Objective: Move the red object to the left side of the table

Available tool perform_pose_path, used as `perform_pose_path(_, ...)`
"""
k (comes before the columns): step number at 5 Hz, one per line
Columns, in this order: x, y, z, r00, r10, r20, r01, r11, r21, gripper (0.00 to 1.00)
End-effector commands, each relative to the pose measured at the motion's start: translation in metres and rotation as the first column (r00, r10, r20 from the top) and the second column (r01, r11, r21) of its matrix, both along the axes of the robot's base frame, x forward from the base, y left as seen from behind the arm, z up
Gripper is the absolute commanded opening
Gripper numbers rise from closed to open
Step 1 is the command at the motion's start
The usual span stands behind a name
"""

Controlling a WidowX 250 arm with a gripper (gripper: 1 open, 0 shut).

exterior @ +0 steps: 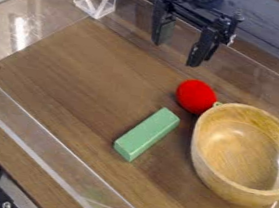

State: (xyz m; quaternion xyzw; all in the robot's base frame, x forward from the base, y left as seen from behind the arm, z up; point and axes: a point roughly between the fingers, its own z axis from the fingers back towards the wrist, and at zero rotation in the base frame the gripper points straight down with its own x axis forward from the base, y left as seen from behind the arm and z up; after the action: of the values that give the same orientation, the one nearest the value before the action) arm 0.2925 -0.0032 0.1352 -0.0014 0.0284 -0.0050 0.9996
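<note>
Green block (146, 135) sits nearest; red object (196, 95) at its one o'clock, untouched. Gripper (177, 42) hovers released at twelve o'clock: approach step, descent needed next.

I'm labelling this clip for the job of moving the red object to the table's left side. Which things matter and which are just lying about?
Part of the job:
- red object, beside the bowl
- table
- pincer, open, above the table and apart from the red object

Just lying about:
- wooden bowl
- green block

Pincer (178, 44) downward, jaws wide apart, empty.
</note>
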Motion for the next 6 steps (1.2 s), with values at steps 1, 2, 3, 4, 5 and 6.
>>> perform_pose_path(1, 0.003, -0.007, -0.016, 0.996, -0.083, -0.011, 0.083, 0.997, -0.012, 1.00)
perform_pose_path(2, 0.007, -0.016, -0.039, 0.987, -0.163, -0.016, 0.163, 0.987, -0.015, 1.00)
perform_pose_path(3, 0.013, -0.026, -0.056, 0.982, -0.189, -0.013, 0.189, 0.982, -0.010, 1.00)
perform_pose_path(4, 0.021, -0.034, -0.064, 0.969, -0.248, -0.008, 0.248, 0.969, 0.001, 1.00)
perform_pose_path(5, 0.029, -0.033, -0.069, 0.954, -0.301, 0.005, 0.301, 0.954, 0.013, 1.00)
perform_pose_path(6, 0.035, -0.032, -0.073, 0.939, -0.344, 0.020, 0.343, 0.939, 0.017, 1.00)
